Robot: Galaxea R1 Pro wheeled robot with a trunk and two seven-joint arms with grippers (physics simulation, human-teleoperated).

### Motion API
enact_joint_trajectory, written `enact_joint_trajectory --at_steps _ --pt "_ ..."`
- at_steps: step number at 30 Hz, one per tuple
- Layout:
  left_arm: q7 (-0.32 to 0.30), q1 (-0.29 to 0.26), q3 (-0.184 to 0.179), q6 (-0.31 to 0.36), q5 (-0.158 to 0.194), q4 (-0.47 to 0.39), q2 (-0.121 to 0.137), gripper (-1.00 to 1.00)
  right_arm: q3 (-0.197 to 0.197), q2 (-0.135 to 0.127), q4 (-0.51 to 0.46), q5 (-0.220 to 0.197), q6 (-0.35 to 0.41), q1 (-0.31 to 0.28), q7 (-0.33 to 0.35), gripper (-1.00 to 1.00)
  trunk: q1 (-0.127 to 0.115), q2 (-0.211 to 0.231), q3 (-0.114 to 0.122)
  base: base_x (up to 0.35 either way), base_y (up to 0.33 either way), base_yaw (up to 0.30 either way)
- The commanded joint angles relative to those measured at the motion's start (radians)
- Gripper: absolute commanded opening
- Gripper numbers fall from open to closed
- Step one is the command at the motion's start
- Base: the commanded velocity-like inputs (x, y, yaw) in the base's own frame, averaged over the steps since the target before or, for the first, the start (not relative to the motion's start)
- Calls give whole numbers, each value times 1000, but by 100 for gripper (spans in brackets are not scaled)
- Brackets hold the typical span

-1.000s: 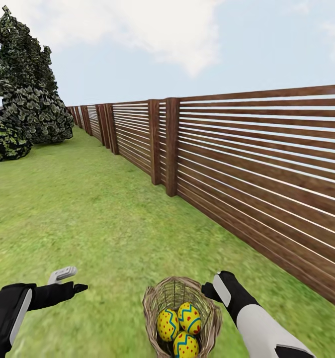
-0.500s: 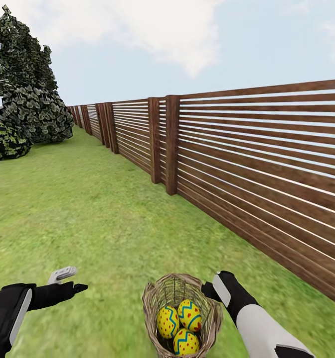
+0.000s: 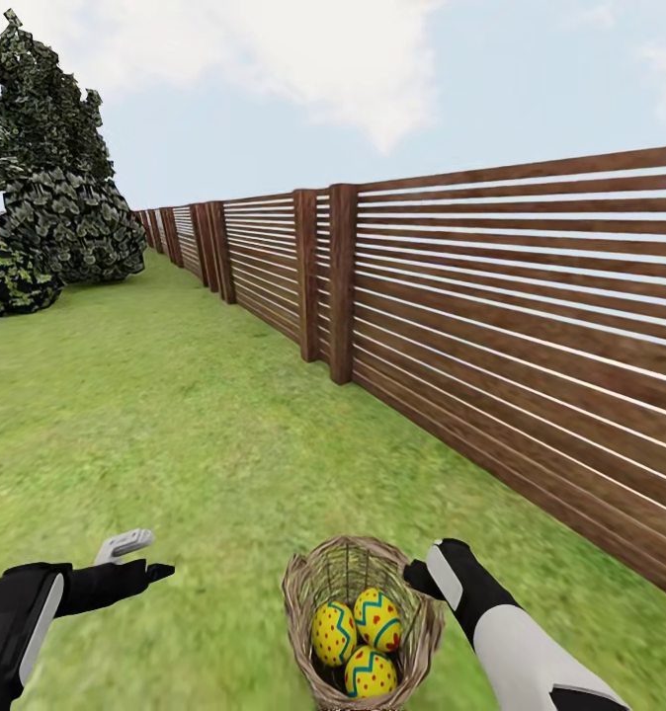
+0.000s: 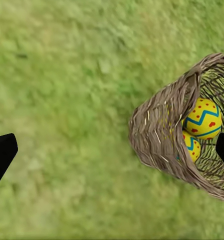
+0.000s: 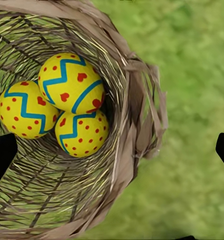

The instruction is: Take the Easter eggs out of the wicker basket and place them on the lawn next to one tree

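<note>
a mottled green lawn runs along a brown slatted fence under a pale sky. the right gripper hangs at the rim of the wicker basket, its dark fingertips spread wide around the rim, gripping nothing. the left gripper hovers off to the side, also spread and empty. all three eggs sit clustered inside the basket. the first pick looks not yet begun; next the right gripper likely needs to dip inside and close on the topmost egg. leafy trees stand far off.
</note>
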Motion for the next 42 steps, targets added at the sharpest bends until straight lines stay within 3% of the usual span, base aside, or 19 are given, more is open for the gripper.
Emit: enact_joint_trajectory --at_steps 1,8,24,29,36,42 --pt "-5 -1 1 5 -3 -1 0 100 -3 -1 -2 -11 -1 0 -8 100 4 -8 -4 0 0 0" --pt "-5 -1 1 5 -3 0 0 100 -5 -7 5 -12 -67 0 -7 100 31 -57 -26 0 0 0" --pt "-5 -1 0 4 -3 -1 0 100 -3 -10 7 -10 -92 0 -4 100 92 -169 -76 0 0 0" --pt "-11 -1 4 7 -2 -1 4 100 -3 -10 7 -10 -95 0 -3 100 92 -169 -76 0 0 0" --pt "-143 -1 3 5 -8 -1 7 100 -2 -9 4 -9 -95 0 -3 100 92 -169 -76 0 0 0" --pt "-170 -1 3 2 -14 -1 7 100 -2 -9 4 -8 -96 0 -3 100 92 -169 -76 0 -84 0"
